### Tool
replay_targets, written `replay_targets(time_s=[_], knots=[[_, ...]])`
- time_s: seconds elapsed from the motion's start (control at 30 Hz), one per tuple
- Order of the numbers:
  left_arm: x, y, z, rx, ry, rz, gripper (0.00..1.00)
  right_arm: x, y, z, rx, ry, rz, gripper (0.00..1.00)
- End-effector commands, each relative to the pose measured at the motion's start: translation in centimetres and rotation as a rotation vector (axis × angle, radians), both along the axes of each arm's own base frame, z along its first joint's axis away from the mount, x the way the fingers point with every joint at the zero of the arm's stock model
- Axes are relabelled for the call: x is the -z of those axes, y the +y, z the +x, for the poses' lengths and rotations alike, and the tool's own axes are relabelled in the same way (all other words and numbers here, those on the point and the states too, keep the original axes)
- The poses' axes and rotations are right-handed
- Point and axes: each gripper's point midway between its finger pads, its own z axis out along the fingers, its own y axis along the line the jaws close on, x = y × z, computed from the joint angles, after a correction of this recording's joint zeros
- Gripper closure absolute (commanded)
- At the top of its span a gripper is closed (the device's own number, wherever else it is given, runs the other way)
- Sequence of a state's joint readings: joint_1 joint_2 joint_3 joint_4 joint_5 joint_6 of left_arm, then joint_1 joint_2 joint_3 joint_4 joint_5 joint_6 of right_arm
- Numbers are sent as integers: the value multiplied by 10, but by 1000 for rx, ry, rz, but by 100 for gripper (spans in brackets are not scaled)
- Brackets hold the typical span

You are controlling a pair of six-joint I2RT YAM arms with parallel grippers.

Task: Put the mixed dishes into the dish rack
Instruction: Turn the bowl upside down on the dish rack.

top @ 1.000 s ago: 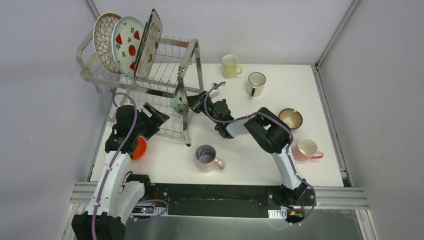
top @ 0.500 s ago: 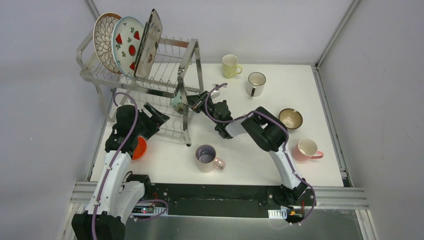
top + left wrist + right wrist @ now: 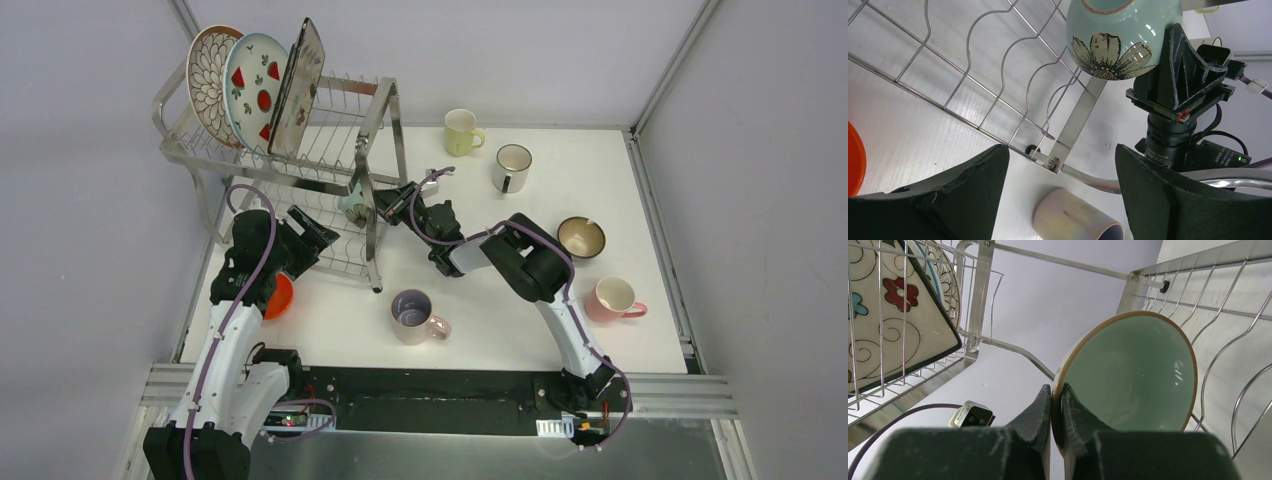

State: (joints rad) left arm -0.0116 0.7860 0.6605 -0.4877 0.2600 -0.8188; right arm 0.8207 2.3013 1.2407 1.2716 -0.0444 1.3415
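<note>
While right claw (image 3: 1057, 396) pinches mint bowl (image 3: 1128, 375) by rim, it has crept slightly toward dish rack (image 3: 380, 110).
Bowl at lower tier's edge, unseated; left claw (image 3: 1060, 155) gapes, empty.

left arm (image 3: 215, 350) and right arm (image 3: 570, 325) white-and-black, with purple cables (image 3: 272, 245), black fingers (image 3: 963, 195).

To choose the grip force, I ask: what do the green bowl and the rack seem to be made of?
The green bowl is probably glazed ceramic: glossy highlights inside, brown rim, painted flower outside. The rack is apparently polished metal, steel or chrome plating unclear: its thin bent wires and tubes reflect brightly.
</note>
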Motion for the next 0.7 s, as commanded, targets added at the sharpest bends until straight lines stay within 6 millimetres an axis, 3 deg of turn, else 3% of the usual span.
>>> replay_targets(time_s=[0.0, 0.37, 0.67], knots=[[-11, 6, 7, -14, -45, 34, 20, 31, 4, -4, -12, 55, -61, 88], [-16, 7, 10, -17, -51, 36, 20, 48, -9, -11, -5, 96, -109, 68], [-18, 7, 11, -16, -55, 37, 20, 60, -24, -13, 9, 153, -180, 64]])
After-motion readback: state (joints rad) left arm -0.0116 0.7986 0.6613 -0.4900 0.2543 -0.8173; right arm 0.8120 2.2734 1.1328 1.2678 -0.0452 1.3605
